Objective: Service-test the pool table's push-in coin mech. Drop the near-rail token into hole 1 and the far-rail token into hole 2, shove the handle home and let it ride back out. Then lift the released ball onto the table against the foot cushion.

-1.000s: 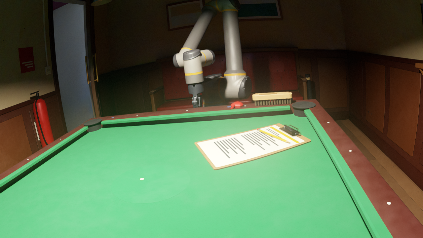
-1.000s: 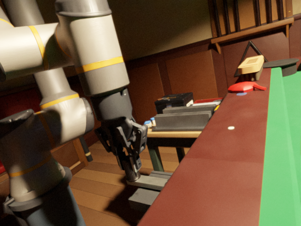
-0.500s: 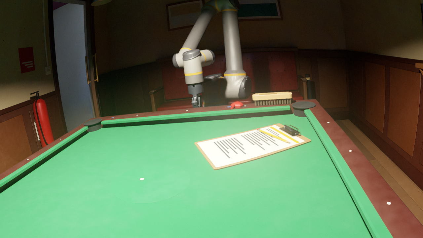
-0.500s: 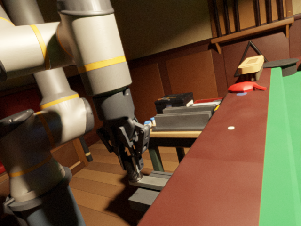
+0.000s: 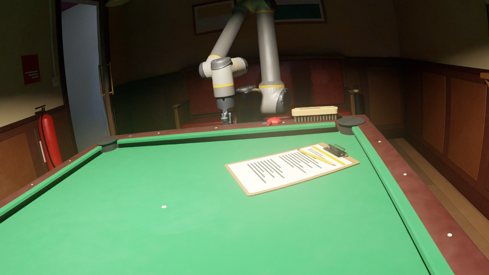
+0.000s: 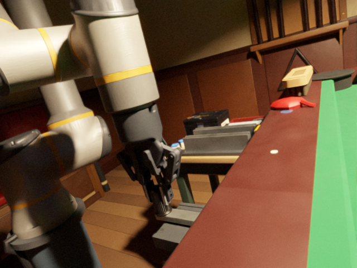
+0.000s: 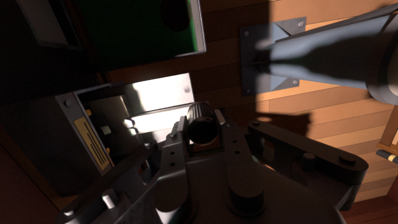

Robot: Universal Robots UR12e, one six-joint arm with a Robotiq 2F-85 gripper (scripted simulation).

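The knurled handle (image 7: 202,122) of the coin mech sticks out from the grey slide plate (image 6: 179,215), which juts from the outer side of the table's red-brown rail. My gripper (image 7: 201,126) hangs just outside that rail and is closed around the handle (image 6: 163,208). In the wrist camera the mech's dark housing (image 7: 83,139) with a yellow label lies left of the handle. From the side camera my gripper (image 5: 226,118) shows behind the far rail. A small blue disc (image 6: 286,111) lies on the rail beside a red object. No ball is in view.
A grey box-like tray (image 6: 214,141) sits on a small table beside the rail. A red object (image 5: 273,121) and a table brush (image 5: 314,114) rest on the far rail. A clipboard with a pencil (image 5: 290,167) lies on the green cloth. Corner pockets (image 5: 350,125) flank that rail.
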